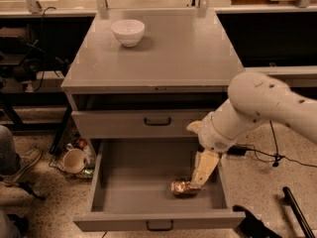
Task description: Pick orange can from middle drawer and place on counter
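The orange can (181, 188) lies on its side on the floor of the open middle drawer (133, 182), toward the front right. My gripper (195, 182) hangs from the white arm (257, 108) and reaches down into the drawer. Its pale yellow tip is right at the can's right end, touching or nearly touching it. The grey counter (173, 53) is the cabinet's top, above the drawers.
A white bowl (128, 31) stands on the counter's back left. The shallower upper drawer (114, 124) is shut. A pale bench with metal posts (148, 3) runs behind. A cup and clutter (74, 160) sit on the floor left of the cabinet, with cables at right.
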Tool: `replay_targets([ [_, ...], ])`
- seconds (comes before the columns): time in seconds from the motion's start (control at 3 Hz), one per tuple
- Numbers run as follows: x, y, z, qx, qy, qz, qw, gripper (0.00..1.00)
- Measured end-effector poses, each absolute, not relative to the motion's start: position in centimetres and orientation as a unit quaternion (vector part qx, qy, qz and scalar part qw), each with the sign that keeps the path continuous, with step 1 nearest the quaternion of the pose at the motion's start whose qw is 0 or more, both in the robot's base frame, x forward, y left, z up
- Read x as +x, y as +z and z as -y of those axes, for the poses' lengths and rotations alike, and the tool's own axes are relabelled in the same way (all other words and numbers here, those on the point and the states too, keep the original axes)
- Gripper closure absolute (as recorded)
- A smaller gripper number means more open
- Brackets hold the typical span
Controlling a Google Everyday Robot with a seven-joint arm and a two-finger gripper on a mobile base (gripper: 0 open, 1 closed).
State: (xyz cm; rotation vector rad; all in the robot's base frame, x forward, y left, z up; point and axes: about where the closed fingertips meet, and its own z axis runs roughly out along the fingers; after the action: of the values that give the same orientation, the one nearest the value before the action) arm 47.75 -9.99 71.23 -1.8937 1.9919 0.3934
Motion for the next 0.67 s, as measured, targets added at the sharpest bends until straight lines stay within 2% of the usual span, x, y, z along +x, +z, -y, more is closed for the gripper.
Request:
replay_targets([
  [0.33, 49.49, 64.19, 8.97, -0.651, 0.156, -0.714, 0.208, 0.0],
  [0.67, 49.91, 63.41, 9.32, -0.652, 0.146, -0.714, 0.209, 0.0],
])
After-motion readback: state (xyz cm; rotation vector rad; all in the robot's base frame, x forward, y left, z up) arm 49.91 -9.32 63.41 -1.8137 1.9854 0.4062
